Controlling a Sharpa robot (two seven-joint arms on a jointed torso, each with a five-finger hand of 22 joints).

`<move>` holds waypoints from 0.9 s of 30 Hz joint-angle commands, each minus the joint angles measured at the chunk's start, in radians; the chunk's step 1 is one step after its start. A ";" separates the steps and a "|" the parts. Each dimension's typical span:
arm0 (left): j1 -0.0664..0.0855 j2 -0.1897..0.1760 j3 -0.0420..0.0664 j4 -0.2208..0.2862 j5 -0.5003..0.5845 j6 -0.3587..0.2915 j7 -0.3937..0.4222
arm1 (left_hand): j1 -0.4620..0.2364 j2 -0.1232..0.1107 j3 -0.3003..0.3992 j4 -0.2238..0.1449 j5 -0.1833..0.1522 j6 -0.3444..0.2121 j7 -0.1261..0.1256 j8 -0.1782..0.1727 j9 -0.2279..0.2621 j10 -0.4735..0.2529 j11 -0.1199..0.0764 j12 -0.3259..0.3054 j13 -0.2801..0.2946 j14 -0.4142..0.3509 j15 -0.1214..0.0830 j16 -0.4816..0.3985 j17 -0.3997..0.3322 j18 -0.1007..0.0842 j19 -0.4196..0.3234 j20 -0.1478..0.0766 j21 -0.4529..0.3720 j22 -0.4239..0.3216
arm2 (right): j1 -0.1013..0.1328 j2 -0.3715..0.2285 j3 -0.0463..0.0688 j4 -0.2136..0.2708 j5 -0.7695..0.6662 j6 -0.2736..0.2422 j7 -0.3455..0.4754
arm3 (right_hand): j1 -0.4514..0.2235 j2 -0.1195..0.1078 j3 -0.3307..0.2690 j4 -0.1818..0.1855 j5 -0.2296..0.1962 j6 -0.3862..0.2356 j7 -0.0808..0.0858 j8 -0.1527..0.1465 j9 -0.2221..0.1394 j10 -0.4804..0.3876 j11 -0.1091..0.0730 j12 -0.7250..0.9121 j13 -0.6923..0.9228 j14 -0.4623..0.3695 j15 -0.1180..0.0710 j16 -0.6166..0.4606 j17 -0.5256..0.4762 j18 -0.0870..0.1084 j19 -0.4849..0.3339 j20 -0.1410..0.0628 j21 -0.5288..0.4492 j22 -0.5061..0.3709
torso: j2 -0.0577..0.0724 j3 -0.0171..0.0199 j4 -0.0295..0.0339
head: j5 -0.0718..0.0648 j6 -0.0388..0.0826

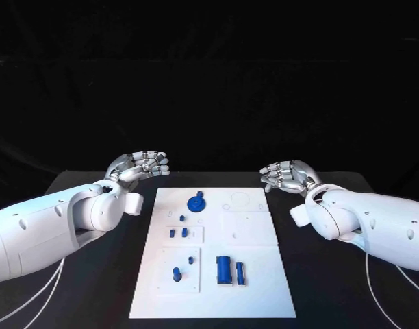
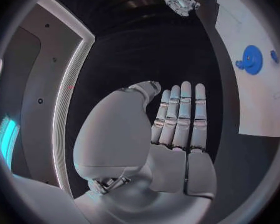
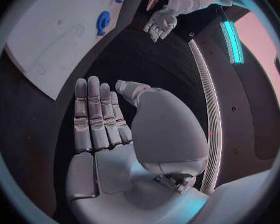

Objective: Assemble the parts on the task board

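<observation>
L hand [image 1: 138,165]: fingers straight, side by side, holding nothing; off board's far-left corner.
R hand [image 1: 287,175]: same, far-right corner; likely parked clear.
Board [image 1: 259,288]: mid-table.
Parts [image 1: 198,203]: blue disc far end, small pcs [image 1: 178,233] mid, blocks [image 1: 229,270] near end.

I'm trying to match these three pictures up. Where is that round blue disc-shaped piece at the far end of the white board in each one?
Head view: the round blue part sits near the far left corner of the task board, between the two hands.
Left wrist view: the same part, on the board beyond the fingers.
Right wrist view: there too, on the board.
Shared landmark: the white board's far edge.
</observation>
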 commanded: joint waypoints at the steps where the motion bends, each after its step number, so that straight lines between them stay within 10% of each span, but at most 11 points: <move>1: -0.005 0.037 0.001 -0.053 0.063 -0.073 0.109 | -0.005 -0.014 -0.009 0.014 -0.005 -0.018 -0.006 -0.020 -0.017 -0.008 0.015 -0.066 -0.001 -0.038 0.018 -0.091 -0.016 0.011 -0.019 0.029 -0.107 -0.078 | 0.000 0.035 0.003 -0.070 0.219 0.133 0.129 | -0.036 0.012 0.017 -0.027 -0.018 0.024 0.014 -0.037 -0.030 0.027 0.015 -0.100 -0.135 -0.035 0.026 -0.134 -0.075 0.003 -0.032 0.034 -0.078 -0.090 | -0.017 0.0026 0.0047 | 0.001 0.038; 11: -0.021 0.121 0.002 -0.159 0.068 -0.106 0.141 | 0.001 -0.008 -0.084 0.024 -0.007 -0.033 -0.021 -0.099 -0.052 -0.048 0.004 -0.206 -0.001 -0.130 0.033 -0.251 -0.075 -0.021 -0.026 0.039 -0.272 -0.212 | -0.024 0.120 0.011 -0.210 0.252 0.182 0.177 | -0.072 0.046 -0.010 -0.092 -0.029 0.049 0.038 -0.117 -0.086 0.050 0.039 -0.251 -0.345 0.010 0.048 -0.283 -0.188 0.013 -0.040 0.065 -0.116 -0.309 | -0.025 0.0164 0.0063 | 0.009 0.087; 12: -0.019 0.111 0.001 -0.153 0.047 -0.073 0.092 | -0.445 0.192 -0.474 -0.250 -0.360 -0.791 -0.204 -0.403 -0.233 -0.975 -0.159 -0.319 -0.064 -0.926 -0.126 -0.435 -0.252 -0.170 -0.731 -0.252 -0.404 -0.428 | -0.018 0.114 0.010 -0.197 0.207 0.118 0.120 | -0.443 0.190 -0.607 -0.084 -0.155 -0.779 -0.200 -0.340 -0.468 -0.930 -0.143 -0.391 -0.443 -0.981 -0.089 -0.538 -0.500 -0.170 -0.896 -0.184 -0.179 -0.983 | -0.022 0.0106 0.0035 | 0.008 0.074; 18: -0.026 0.101 0.007 -0.112 0.038 -0.115 0.094 | -0.634 0.192 -0.474 -0.250 -0.360 -0.791 -0.204 -0.403 -0.233 -0.975 -0.159 -0.319 -0.064 -0.926 -0.126 -0.435 -0.252 -0.170 -0.731 -0.252 -0.404 -0.428 | -0.027 0.104 0.024 -0.155 0.216 0.080 0.128 | -0.605 0.190 -0.607 -0.084 -0.155 -0.779 -0.200 -0.340 -0.468 -0.930 -0.143 -0.391 -0.443 -0.981 -0.089 -0.538 -0.500 -0.170 -0.896 -0.184 -0.179 -0.983 | -0.041 0.0099 -0.0029 | 0.014 0.084; 19: -0.029 0.098 0.008 -0.098 0.034 -0.129 0.095 | -0.654 0.192 -0.474 -0.250 -0.360 -0.791 -0.204 -0.403 -0.233 -0.975 -0.159 -0.319 -0.064 -0.926 -0.126 -0.435 -0.252 -0.170 -0.731 -0.252 -0.404 -0.428 | -0.029 0.101 0.028 -0.141 0.219 0.067 0.130 | -1.325 0.190 -0.607 -0.084 -0.155 -0.779 -0.200 -0.340 -0.468 -0.930 -0.143 -0.391 -0.443 -0.981 -0.089 -0.538 -0.500 -0.170 -0.896 -0.184 -0.179 -0.983 | -0.044 0.0097 -0.0040 | 0.015 0.085; 22: -0.039 0.085 0.015 -0.044 0.022 -0.184 0.098 | -0.747 0.192 -0.474 -0.250 -0.360 -0.791 -0.204 -0.403 -0.233 -0.975 -0.159 -0.319 -0.064 -0.926 -0.126 -0.435 -0.252 -0.170 -0.731 -0.252 -0.404 -0.428 | -0.041 0.088 0.046 -0.086 0.231 0.016 0.141 | -1.325 0.190 -0.607 -0.084 -0.155 -0.779 -0.200 -0.340 -0.468 -0.930 -0.143 -0.391 -0.443 -0.981 -0.089 -0.538 -0.500 -0.170 -0.896 -0.184 -0.179 -0.983 | -0.048 0.0096 -0.0052 | 0.016 0.087; 23: -0.043 0.080 0.018 -0.023 0.017 -0.206 0.099 | -1.461 0.192 -0.474 -0.250 -0.360 -0.791 -0.204 -0.403 -0.233 -0.975 -0.159 -0.319 -0.064 -0.926 -0.126 -0.435 -0.252 -0.170 -0.731 -0.252 -0.404 -0.428 | -0.045 0.083 0.053 -0.064 0.235 -0.004 0.145 | -1.325 0.190 -0.607 -0.084 -0.155 -0.779 -0.200 -0.340 -0.468 -0.930 -0.143 -0.391 -0.443 -0.981 -0.089 -0.538 -0.500 -0.170 -0.896 -0.184 -0.179 -0.983 | -0.048 0.0096 -0.0052 | 0.016 0.087; 27: -0.066 0.051 0.034 0.096 -0.011 -0.328 0.105 | -1.461 0.192 -0.474 -0.250 -0.360 -0.791 -0.204 -0.403 -0.233 -0.975 -0.159 -0.319 -0.064 -0.926 -0.126 -0.435 -0.252 -0.170 -0.731 -0.252 -0.404 -0.428 | -0.070 0.053 0.092 0.059 0.261 -0.118 0.168 | -1.325 0.190 -0.607 -0.084 -0.155 -0.779 -0.200 -0.340 -0.468 -0.930 -0.143 -0.391 -0.443 -0.981 -0.089 -0.538 -0.500 -0.170 -0.896 -0.184 -0.179 -0.983 | -0.048 0.0096 -0.0052 | 0.016 0.087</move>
